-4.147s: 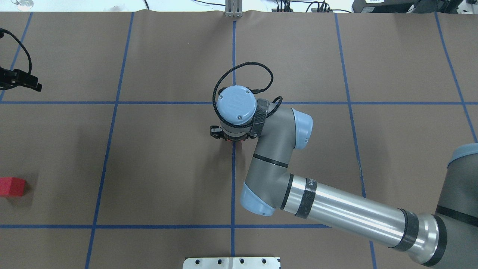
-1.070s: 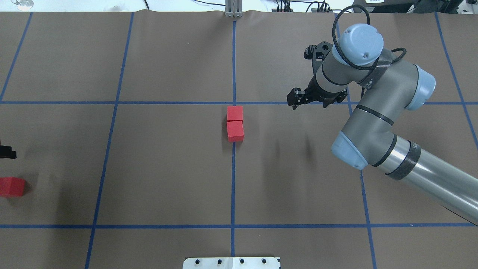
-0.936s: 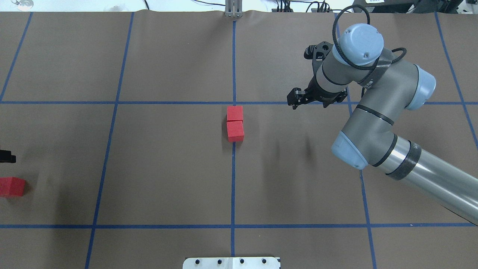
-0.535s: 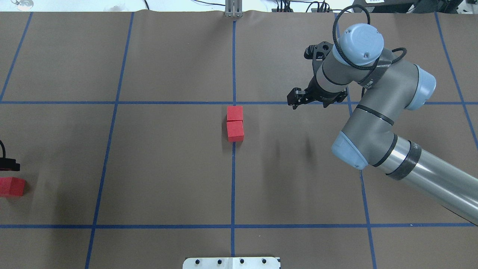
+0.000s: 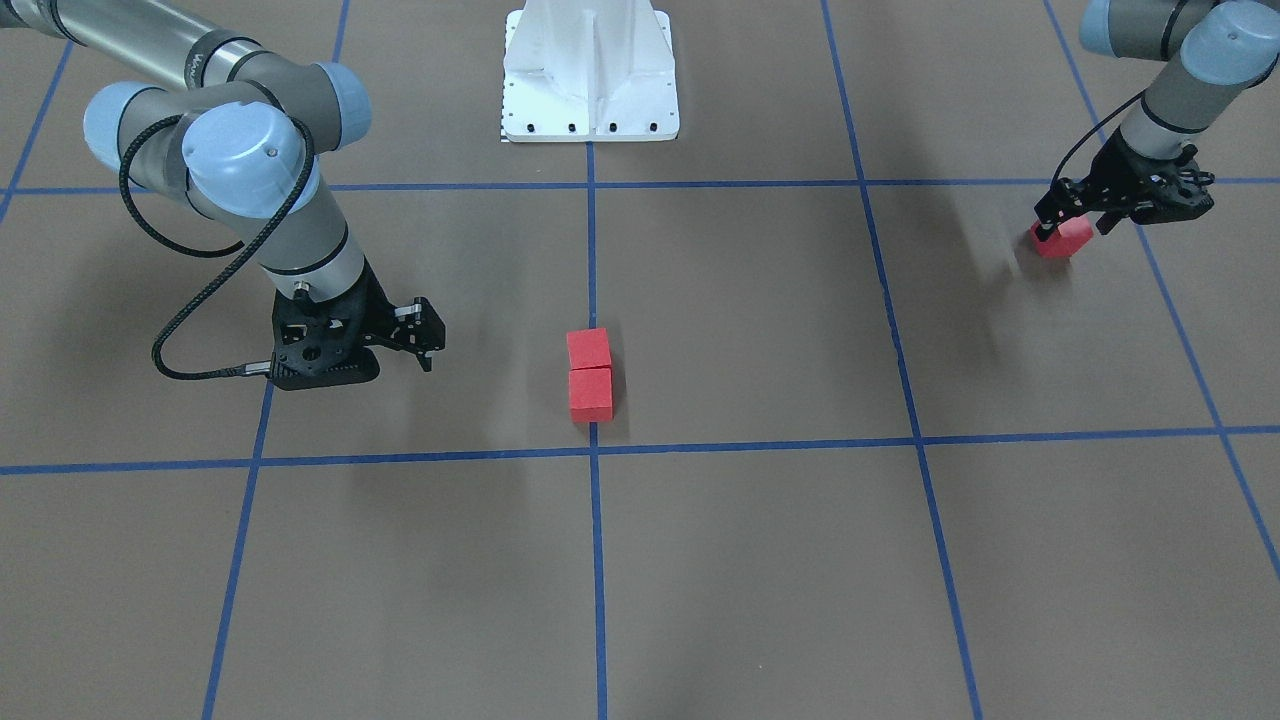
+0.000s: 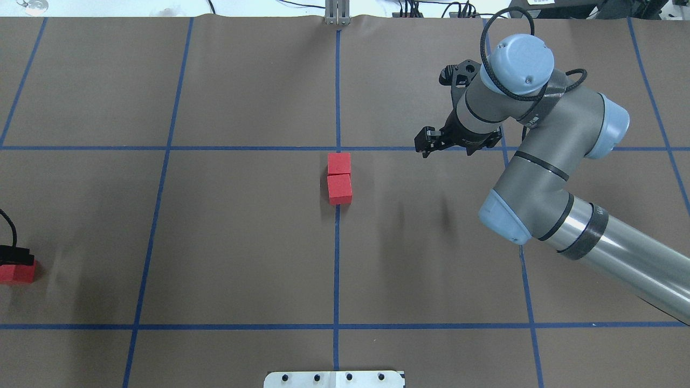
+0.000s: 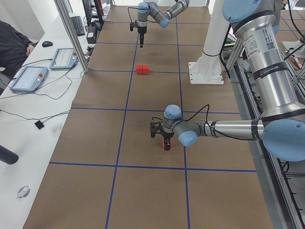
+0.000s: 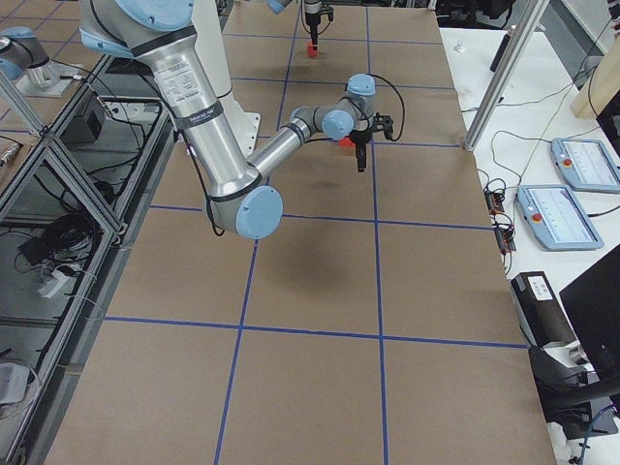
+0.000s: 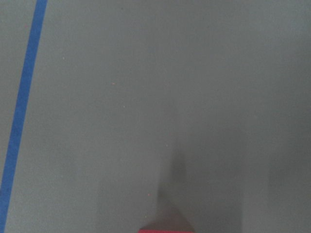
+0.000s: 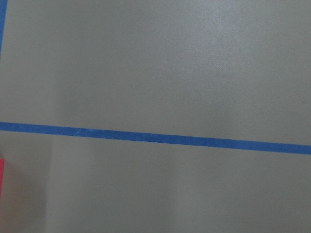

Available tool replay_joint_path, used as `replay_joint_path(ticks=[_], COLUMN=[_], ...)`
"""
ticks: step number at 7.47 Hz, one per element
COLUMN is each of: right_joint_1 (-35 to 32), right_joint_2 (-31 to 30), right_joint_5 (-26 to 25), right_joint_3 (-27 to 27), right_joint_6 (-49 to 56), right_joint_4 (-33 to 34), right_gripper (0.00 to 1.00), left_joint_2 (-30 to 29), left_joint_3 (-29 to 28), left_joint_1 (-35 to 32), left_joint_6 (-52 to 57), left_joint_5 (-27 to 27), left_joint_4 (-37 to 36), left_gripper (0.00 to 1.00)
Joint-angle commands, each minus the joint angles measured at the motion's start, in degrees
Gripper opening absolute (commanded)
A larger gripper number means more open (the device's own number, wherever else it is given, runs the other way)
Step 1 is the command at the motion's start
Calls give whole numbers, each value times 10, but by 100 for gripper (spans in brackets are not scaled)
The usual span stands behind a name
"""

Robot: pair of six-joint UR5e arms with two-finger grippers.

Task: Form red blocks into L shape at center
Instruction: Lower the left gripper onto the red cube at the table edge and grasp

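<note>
Two red blocks [image 6: 339, 163] [image 6: 339, 189] lie touching in a short line just on my side of the center crossing [image 6: 338, 148]; they also show in the front view [image 5: 590, 372]. The third red block [image 5: 1062, 238] lies far to my left. My left gripper [image 5: 1074, 228] is low over it, open, with a finger on each side. In the left wrist view only the block's edge [image 9: 165, 229] shows. My right gripper [image 6: 429, 144] is open and empty. It hangs right of the center.
The white robot base plate [image 6: 334, 379] is at the near edge of the brown gridded paper [image 6: 242, 242]. Monitors and cables [image 7: 33, 76] lie on the side bench beyond the table's far edge.
My left gripper has moved onto the lone red block at the far left. My right arm left the two center blocks 4 s ago and has held still for the last second.
</note>
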State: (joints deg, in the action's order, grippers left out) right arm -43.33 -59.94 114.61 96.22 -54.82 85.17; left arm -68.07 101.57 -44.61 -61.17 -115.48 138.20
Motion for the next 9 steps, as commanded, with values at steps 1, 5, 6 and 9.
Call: replay_joint_path(ticks=[1, 5, 6, 9], right_joint_1=[0, 0, 0, -2], right_joint_2=[0, 0, -1, -2], right_joint_5=[0, 0, 1, 3], right_joint_3=[-1, 0, 0, 9], right_joint_6=[1, 1, 1, 1], right_joint_4=[-1, -1, -1, 0], right_gripper=[99, 99, 99, 99], left_joint_2=[4, 3, 3, -4], left_joint_3=[-4, -3, 2, 69], left_joint_1=[9, 10, 10, 1], left_joint_6=[1, 1, 1, -1], left_joint_5=[0, 0, 0, -8], left_joint_4=[0, 0, 0, -53], left_gripper=[99, 38, 5, 0])
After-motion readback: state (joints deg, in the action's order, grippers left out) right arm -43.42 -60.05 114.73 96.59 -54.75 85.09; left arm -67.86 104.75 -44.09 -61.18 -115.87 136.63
